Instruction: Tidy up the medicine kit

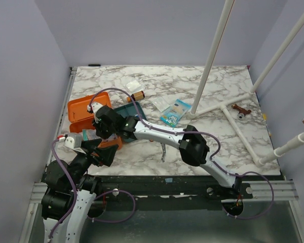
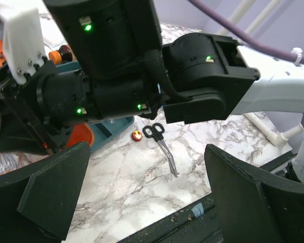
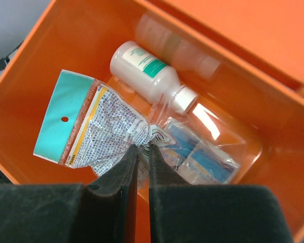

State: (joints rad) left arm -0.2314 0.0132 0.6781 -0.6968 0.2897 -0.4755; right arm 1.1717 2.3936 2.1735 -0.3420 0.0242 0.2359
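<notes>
The medicine kit is an orange box lying open at the left of the table. In the right wrist view its orange wall surrounds a white bottle, a clear bag of blue sachets and a packet with a teal header. My right gripper is inside the kit, shut on the crumpled end of that packet. From above it sits over the kit. My left gripper is open and empty, high over the table's front edge.
Black-handled scissors and a small red cap lie on the marble beside a dark teal tray. Behind are a brown bottle, clear bags, a blue packet and a white pipe frame.
</notes>
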